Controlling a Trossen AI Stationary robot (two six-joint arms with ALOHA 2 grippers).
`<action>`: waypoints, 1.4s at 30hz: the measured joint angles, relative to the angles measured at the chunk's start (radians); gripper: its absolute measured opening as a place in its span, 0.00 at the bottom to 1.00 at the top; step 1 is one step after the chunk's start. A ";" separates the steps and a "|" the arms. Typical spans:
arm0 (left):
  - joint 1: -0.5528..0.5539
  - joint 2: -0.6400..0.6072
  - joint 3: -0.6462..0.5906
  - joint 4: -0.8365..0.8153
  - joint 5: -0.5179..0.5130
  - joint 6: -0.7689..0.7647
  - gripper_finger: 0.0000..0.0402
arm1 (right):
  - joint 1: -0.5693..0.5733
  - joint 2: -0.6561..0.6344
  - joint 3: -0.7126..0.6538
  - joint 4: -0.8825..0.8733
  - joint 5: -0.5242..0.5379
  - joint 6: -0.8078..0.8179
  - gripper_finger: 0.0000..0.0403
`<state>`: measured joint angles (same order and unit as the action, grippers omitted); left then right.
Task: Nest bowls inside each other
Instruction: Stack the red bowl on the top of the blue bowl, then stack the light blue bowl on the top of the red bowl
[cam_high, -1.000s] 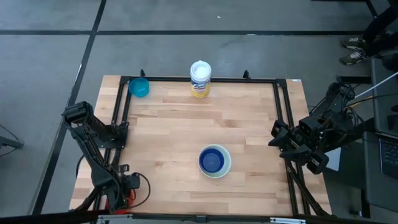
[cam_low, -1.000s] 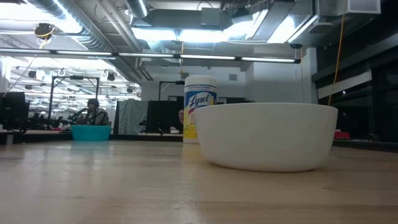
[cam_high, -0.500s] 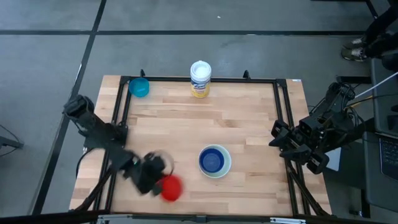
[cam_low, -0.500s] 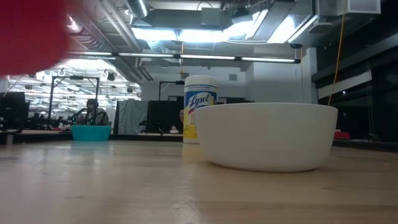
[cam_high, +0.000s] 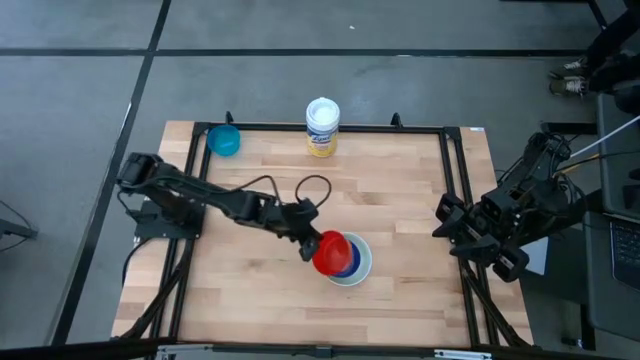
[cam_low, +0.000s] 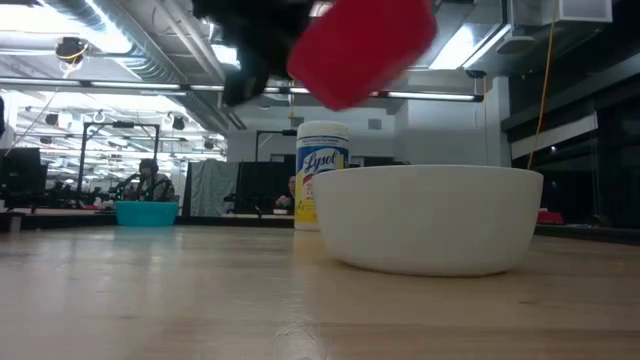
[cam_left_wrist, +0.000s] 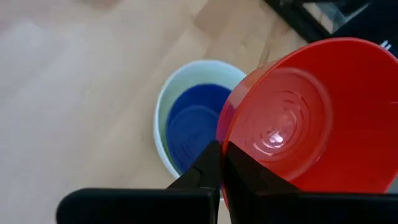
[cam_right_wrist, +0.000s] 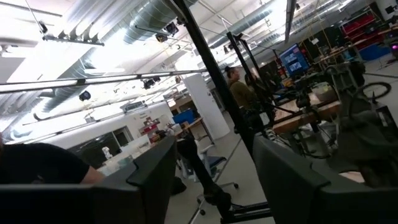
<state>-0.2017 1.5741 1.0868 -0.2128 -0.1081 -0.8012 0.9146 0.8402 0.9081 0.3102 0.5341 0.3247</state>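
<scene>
Left pincer (cam_left_wrist: 221, 163), clamped on the red bowl's (cam_left_wrist: 311, 118) rim, holds it above the white bowl (cam_left_wrist: 163, 112).

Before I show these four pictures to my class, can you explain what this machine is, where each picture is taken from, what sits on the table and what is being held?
It is a robot with two dark arms at a wooden table. One picture looks straight down, one looks level across the tabletop, and one comes from a camera on each wrist.

The left tool is shut on the rim of a red bowl, holding it in the air, tilted, over a white bowl that already has a dark blue bowl inside. The left wrist picture shows this close up.

A teal bowl sits at a far corner and a white-and-yellow wipes canister at the far edge.

The right tool waits, open, at the table's right side; its camera sees only the room.
</scene>
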 joint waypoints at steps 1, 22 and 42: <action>0.006 0.018 0.000 0.015 0.020 -0.005 0.01 | 0.000 0.000 0.000 -0.004 0.000 -0.003 0.53; 0.084 0.228 0.059 -0.003 0.204 -0.002 0.11 | 0.000 0.000 0.000 -0.007 0.000 -0.016 0.53; 0.224 -0.148 0.060 -0.407 -0.438 0.168 0.33 | 0.000 0.005 0.001 -0.014 0.003 0.012 0.54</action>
<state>0.0221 1.4257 1.1465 -0.6196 -0.5463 -0.6330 0.9146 0.8456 0.9089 0.2962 0.5370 0.3363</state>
